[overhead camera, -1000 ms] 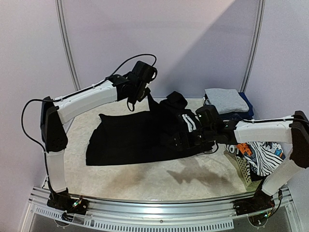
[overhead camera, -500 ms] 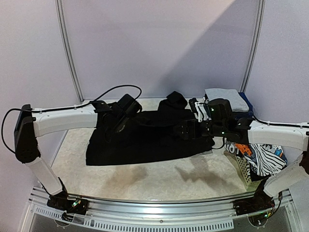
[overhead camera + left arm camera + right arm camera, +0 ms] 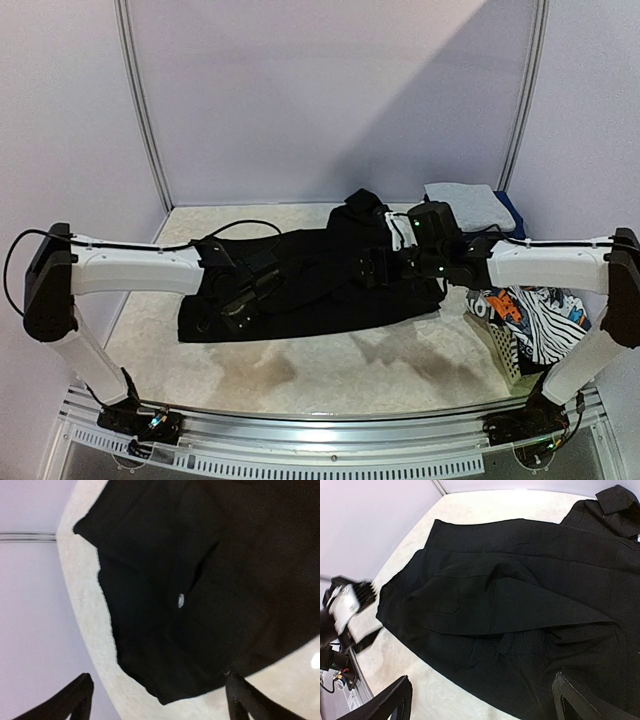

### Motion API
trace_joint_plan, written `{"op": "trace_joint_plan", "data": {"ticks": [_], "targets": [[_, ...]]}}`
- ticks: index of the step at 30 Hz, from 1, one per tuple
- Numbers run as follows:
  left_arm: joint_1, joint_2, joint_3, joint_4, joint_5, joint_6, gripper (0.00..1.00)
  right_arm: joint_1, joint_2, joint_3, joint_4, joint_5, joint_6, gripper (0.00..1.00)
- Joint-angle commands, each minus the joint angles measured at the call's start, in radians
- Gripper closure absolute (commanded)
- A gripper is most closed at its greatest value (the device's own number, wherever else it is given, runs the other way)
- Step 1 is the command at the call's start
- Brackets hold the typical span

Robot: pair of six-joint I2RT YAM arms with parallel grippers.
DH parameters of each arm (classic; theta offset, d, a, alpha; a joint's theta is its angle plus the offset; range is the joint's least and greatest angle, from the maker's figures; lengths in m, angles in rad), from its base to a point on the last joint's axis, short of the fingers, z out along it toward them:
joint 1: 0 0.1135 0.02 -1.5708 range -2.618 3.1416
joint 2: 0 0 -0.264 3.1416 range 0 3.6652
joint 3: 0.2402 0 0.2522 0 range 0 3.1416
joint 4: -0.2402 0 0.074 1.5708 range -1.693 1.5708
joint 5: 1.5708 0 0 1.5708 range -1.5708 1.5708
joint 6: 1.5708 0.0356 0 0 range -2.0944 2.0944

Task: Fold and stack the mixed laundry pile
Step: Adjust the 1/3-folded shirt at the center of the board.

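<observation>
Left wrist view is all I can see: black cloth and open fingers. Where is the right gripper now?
Observer: The right gripper is over the right half of the black hooded top, open and holding nothing.
Operator: Is anything folded already?
Observer: A folded grey shirt lies on navy pieces at the far right corner.
Operator: What is left?
Observer: Printed and striped garments are in the white basket at the right edge.

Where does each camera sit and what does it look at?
Top external: above and behind, looking down on the table, black hooded top, left arm and right arm.
Left wrist: looking down at the top's edge; its fingers show.
Right wrist: looking across the top's folds; its fingers show.
All share that top.
</observation>
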Motion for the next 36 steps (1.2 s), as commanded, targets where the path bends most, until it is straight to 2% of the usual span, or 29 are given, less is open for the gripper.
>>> {"op": "trace_joint_plan", "data": {"ticks": [1,3,6,10,13,18,27,29,32,36], "targets": [[-0.059,-0.115,-0.065,0.017,0.289,-0.161,0.01,-0.015,0.043,0.041,-0.017,0.015,-0.011,0.01],[-0.054,-0.185,-0.117,0.073,0.328,-0.242,0.0,-0.027,0.056,0.044,-0.011,0.026,-0.002,0.01],[0.009,-0.281,-0.203,0.158,0.41,-0.356,0.01,-0.05,0.079,0.051,-0.001,0.012,0.019,0.01],[0.127,-0.342,-0.336,0.34,0.536,-0.46,0.17,-0.063,0.13,0.069,0.012,-0.02,0.033,0.01],[0.182,-0.336,-0.412,0.508,0.633,-0.507,0.25,-0.064,0.14,0.063,0.032,-0.03,0.033,0.01],[0.229,-0.289,-0.467,0.75,0.69,-0.572,0.32,-0.065,0.135,0.043,0.026,-0.033,0.022,0.01],[0.276,-0.187,-0.527,1.0,0.728,-0.675,0.36,-0.066,0.107,0.011,0.014,-0.038,0.006,0.01],[0.278,-0.165,-0.538,1.05,0.735,-0.689,0.44,-0.065,0.104,0.01,0.009,-0.037,0.002,0.01],[0.278,-0.168,-0.559,1.117,0.723,-0.698,0.65,-0.065,0.1,0.006,0.009,-0.038,-0.002,0.01],[0.275,-0.197,-0.51,1.035,0.7,-0.644,0.97,-0.065,0.099,0.002,0.009,-0.032,-0.007,0.01]]}}
